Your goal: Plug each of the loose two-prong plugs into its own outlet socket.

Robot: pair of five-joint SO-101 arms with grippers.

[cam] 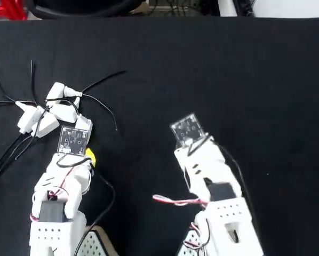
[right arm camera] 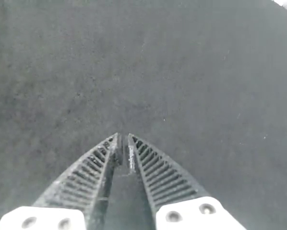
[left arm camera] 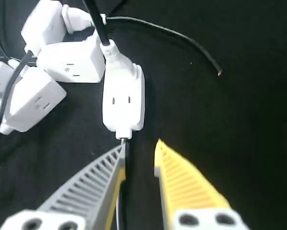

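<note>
A cluster of white outlet sockets (cam: 47, 109) with thin black cords lies at the table's left. In the left wrist view, one long white socket (left arm camera: 123, 98) lies face up with its two slots showing, and a white plug (left arm camera: 115, 53) on a black cord sits at its far end. My left gripper (left arm camera: 139, 146) is nearly shut just short of that socket's near end. A thin black cord (left arm camera: 124, 163) runs from the socket along the inside of the grey finger (left arm camera: 102, 175). Other white sockets (left arm camera: 71, 64) lie beside it. My right gripper (right arm camera: 124, 139) is shut on nothing above bare black cloth.
The left arm (cam: 63, 176) reaches up to the cluster from the front left. The right arm (cam: 207, 170) stands at the front centre. Loose black cord ends (cam: 103, 80) fan out around the sockets. The black table cloth (cam: 245, 80) stretches away to the right and back.
</note>
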